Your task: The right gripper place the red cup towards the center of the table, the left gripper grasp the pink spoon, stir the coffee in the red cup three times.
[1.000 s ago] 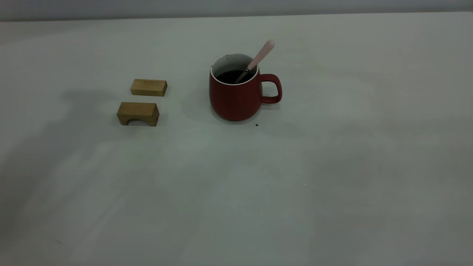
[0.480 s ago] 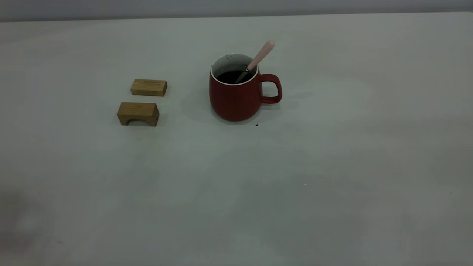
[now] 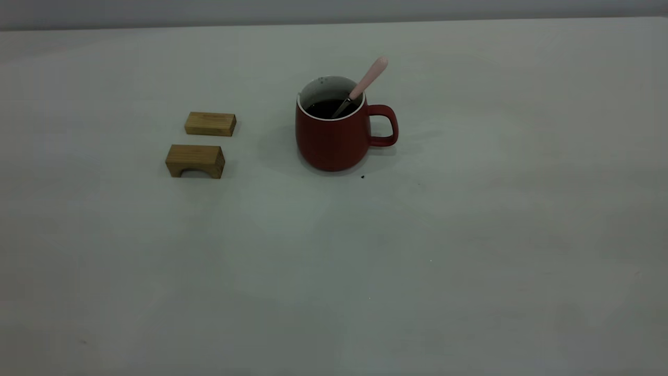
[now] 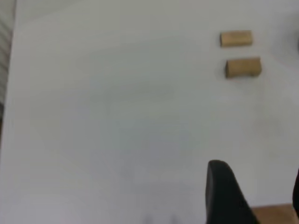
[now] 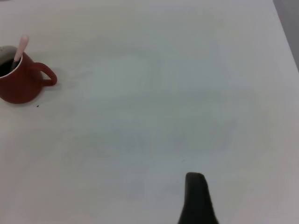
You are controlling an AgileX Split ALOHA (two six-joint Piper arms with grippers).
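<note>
Off-white table (image 3: 469,261) carried the red cup (image 3: 330,137) upright near its middle, coffee (image 3: 326,108) inside, the pink spoon (image 3: 367,81) leaning on the cup's rim. Two wooden blocks (image 3: 195,160) lay left of the cup. The left gripper was partly open, the right one open.

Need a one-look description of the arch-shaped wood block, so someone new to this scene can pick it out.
Start from the red cup near the middle of the table; in the exterior view two small wooden blocks sit apart to its left. The arch block is the nearer one, in front of the plain block. Only it has a curved notch cut out of its underside.
</note>
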